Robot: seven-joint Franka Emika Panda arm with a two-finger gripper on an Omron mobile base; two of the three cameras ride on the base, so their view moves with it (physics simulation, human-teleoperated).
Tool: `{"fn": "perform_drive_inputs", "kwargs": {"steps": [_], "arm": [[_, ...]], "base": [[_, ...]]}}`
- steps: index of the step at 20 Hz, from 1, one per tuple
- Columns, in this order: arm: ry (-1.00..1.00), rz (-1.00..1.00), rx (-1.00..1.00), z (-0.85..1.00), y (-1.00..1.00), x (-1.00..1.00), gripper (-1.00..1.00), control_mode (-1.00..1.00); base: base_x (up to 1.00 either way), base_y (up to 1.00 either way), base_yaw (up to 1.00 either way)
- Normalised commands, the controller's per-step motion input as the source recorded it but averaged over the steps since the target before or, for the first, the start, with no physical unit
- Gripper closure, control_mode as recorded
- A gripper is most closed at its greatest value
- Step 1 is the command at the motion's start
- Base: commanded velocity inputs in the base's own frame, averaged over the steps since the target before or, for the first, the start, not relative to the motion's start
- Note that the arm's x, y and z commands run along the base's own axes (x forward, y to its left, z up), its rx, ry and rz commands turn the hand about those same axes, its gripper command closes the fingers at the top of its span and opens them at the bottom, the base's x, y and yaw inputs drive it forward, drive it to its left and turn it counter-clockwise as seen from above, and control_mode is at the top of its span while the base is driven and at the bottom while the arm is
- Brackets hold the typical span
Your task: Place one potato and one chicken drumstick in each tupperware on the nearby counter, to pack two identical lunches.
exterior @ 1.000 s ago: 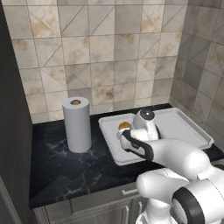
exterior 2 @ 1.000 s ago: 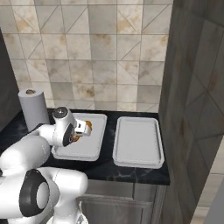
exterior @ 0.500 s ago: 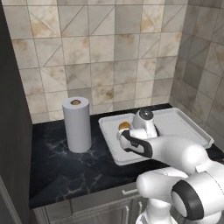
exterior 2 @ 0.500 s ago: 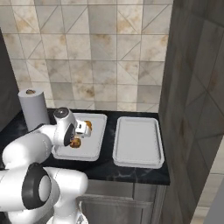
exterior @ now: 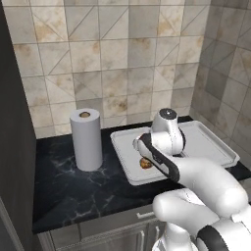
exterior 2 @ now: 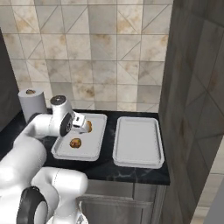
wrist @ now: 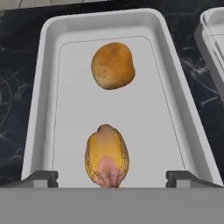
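Black marble counter [exterior: 73, 191] carries two tupperware trays. My gripper [wrist: 107, 177] hangs with jaws wide apart over the near tupperware [wrist: 43, 87], where potato [wrist: 112, 65] and chicken drumstick [wrist: 106, 155] lie apart. Drumstick looks slick, soft; grip its thick middle.

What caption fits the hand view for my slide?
Open claw above a white tupperware holding one potato and one chicken drumstick.
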Motion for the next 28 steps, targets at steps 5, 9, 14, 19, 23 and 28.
{"fn": "perform_drive_inputs", "kwargs": {"steps": [5,9,14,19,23,28], "arm": [[0.08,-0.04,0.01,0.5,-0.12,-1.0,-1.0,-1.0],[0.08,0.0,0.0,0.42,-0.04,-1.0,-1.0,-1.0],[0.0,0.0,0.0,0.61,-0.02,-1.0,-1.0,-1.0],[0.0,0.0,0.0,0.34,-0.06,-0.63,-1.0,1.0],[0.0,0.0,0.0,0.0,0.0,0.0,-1.0,1.0],[0.0,0.0,0.0,0.0,0.0,0.0,-1.0,1.0]], "base": [[0.0,0.0,0.0],[0.0,0.0,0.0],[0.0,0.0,0.0],[-0.2,-0.01,0.0],[-1.0,-0.03,0.0],[-1.0,-0.03,0.0]]}}
